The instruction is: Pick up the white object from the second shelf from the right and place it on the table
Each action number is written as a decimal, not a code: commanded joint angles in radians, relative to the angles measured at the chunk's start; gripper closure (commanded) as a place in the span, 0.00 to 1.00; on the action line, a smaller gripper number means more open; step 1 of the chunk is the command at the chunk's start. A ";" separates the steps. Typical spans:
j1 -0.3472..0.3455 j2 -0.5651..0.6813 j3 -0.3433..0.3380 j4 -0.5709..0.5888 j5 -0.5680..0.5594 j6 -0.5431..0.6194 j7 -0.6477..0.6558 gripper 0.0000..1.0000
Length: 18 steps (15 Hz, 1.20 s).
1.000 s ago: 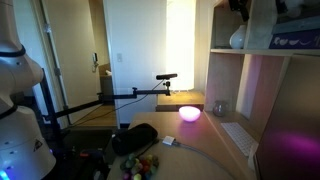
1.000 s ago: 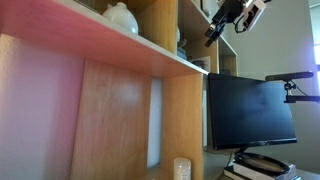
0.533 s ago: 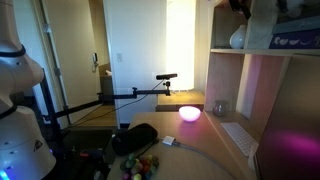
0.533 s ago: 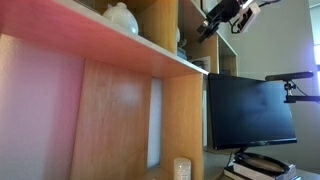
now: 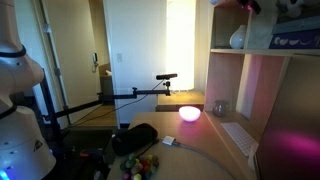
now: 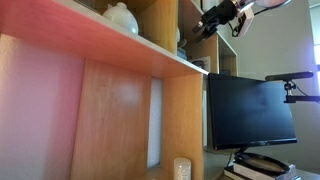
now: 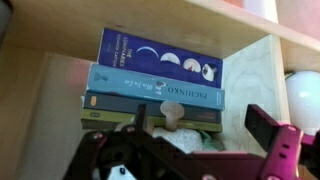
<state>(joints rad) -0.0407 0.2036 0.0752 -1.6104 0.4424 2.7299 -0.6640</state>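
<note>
In the wrist view the white object (image 7: 183, 141), a pale greenish-white soft lump with a beige knob (image 7: 172, 110) behind it, lies in a wooden shelf (image 7: 250, 70) compartment on top of a stack of books (image 7: 160, 75). My gripper (image 7: 200, 122) is open, its dark fingers (image 7: 134, 115) standing wide on either side of the lump without closing on it. In both exterior views the gripper (image 5: 245, 5) (image 6: 213, 20) reaches into the upper shelf (image 5: 235, 52) (image 6: 170, 55); the lump shows on top of the books in exterior view 1.
A smooth white vase (image 7: 303, 95) (image 5: 238, 40) (image 6: 122, 17) stands in the neighbouring compartment beyond an upright divider. Below are a monitor (image 6: 250, 105), a keyboard (image 5: 238, 135), a glowing pink lamp (image 5: 189, 113) and a camera stand (image 5: 165, 77).
The gripper has moved further into the shelf compartment, toward the books, over the last second. Nothing else has moved.
</note>
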 commanded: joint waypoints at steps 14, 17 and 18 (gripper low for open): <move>0.000 0.002 0.010 -0.010 0.003 0.031 0.000 0.00; 0.000 0.002 0.010 -0.010 0.003 0.031 0.000 0.00; 0.000 0.002 0.010 -0.010 0.003 0.031 0.000 0.00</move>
<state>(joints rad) -0.0404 0.2055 0.0849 -1.6200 0.4451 2.7609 -0.6641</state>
